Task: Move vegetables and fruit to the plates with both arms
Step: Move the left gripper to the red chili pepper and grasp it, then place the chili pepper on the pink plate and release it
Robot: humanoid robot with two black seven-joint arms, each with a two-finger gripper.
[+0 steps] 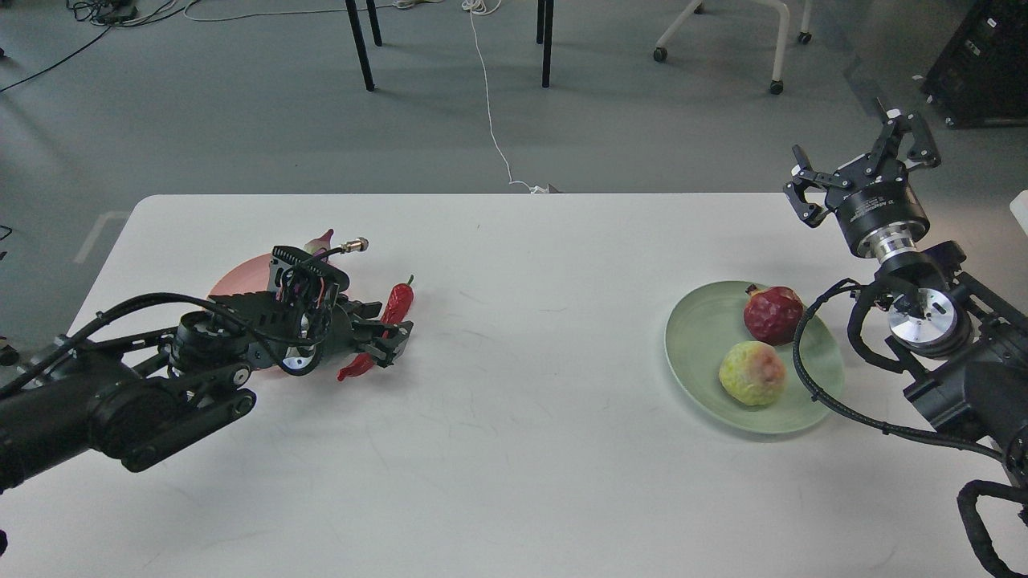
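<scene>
My left gripper (384,331) is low over the table with its fingers spread on either side of the red chili (399,298), which lies on the table just right of the pink plate (238,279). The chili's middle is hidden by the fingers. The purple eggplant lies on the pink plate behind my left arm; only its pale cap (319,239) shows. The pomegranate (773,314) and the yellow-green fruit (752,372) rest on the mint green plate (697,333). My right gripper (861,170) is open and empty, raised above the table's far right corner.
My right arm's black cable (807,377) loops over the green plate's right rim. Chair and table legs stand on the floor beyond the table's far edge.
</scene>
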